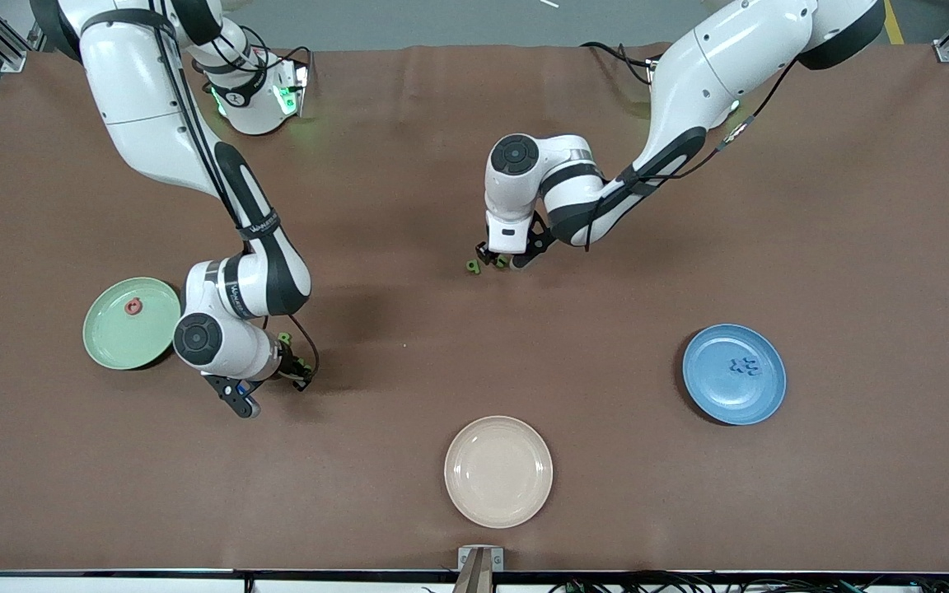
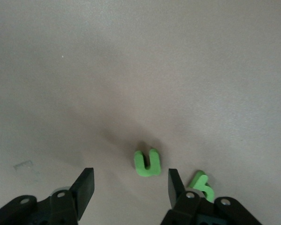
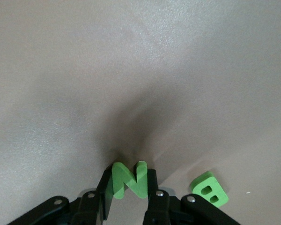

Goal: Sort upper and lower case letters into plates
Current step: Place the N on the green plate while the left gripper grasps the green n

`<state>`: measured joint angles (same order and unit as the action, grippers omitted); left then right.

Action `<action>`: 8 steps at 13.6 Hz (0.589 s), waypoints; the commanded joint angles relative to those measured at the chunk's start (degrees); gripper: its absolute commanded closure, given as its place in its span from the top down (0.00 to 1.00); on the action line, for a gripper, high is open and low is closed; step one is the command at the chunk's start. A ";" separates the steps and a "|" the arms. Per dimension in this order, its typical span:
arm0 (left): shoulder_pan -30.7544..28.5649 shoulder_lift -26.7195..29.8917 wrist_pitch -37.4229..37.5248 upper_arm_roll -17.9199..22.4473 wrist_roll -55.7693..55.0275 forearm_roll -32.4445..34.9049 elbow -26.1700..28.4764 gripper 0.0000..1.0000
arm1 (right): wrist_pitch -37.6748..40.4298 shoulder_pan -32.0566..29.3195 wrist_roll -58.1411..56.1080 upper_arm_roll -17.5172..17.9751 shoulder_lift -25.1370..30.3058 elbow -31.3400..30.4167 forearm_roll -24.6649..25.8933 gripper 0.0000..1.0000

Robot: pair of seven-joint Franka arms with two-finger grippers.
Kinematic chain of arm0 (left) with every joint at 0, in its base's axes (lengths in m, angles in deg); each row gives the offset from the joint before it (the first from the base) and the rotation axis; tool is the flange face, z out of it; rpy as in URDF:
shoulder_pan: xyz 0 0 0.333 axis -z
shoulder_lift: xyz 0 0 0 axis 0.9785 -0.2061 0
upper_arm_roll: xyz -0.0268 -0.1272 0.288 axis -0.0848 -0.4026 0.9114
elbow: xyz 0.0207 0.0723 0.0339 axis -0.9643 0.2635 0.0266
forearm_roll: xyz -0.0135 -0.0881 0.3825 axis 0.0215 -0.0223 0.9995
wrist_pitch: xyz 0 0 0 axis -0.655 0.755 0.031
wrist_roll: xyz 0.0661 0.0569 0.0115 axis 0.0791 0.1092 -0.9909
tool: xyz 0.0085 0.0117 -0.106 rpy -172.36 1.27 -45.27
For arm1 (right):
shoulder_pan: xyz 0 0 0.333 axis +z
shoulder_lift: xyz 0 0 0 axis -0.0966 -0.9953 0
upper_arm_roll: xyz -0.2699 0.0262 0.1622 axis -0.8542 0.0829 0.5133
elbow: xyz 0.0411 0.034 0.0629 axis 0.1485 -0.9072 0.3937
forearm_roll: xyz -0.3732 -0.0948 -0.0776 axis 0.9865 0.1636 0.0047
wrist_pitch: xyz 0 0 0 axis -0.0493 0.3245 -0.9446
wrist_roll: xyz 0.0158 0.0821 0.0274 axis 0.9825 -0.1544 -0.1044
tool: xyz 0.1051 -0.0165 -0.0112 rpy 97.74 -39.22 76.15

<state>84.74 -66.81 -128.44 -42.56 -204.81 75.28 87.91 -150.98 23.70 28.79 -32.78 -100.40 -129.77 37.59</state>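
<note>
Down at the table, the right gripper [image 3: 129, 187] has its fingers pressed against both sides of a green N [image 3: 129, 179], with a green B [image 3: 209, 189] lying just beside it on the brown table [image 1: 409, 165]. Near the table's middle, the left gripper [image 2: 130, 187] stands low with its fingers spread apart and holding nothing; a green U [image 2: 147, 163] lies between them and a green b [image 2: 202, 184] lies outside one finger. The mint green plate [image 1: 116, 333], at the right arm's end, holds a red ring-shaped letter [image 1: 133, 307]. The blue plate [image 1: 734, 375], toward the left arm's end, holds blue pieces [image 1: 743, 367] whose letters are unreadable. The cream plate [image 1: 498, 471] lies nearest the front camera.
</note>
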 commanded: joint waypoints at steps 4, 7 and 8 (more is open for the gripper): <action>1.45 -2.23 -0.33 1.36 -3.89 1.28 -2.80 0.63 | 13.57 -6.19 -12.64 0.12 11.46 -2.01 1.36 0.16; 4.00 -2.58 -0.33 3.99 -3.89 0.41 -3.94 0.59 | 13.60 -11.28 -25.37 0.12 17.97 -9.73 3.38 0.16; 4.00 -3.01 -0.33 4.17 -3.89 0.32 -4.29 0.56 | 11.59 -13.74 -30.99 0.12 19.82 -13.06 3.39 0.16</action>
<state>87.23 -68.79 -128.49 -39.46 -207.45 75.28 85.40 -135.69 13.93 5.92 -33.75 -86.02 -133.52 39.74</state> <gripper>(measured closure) 0.410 0.670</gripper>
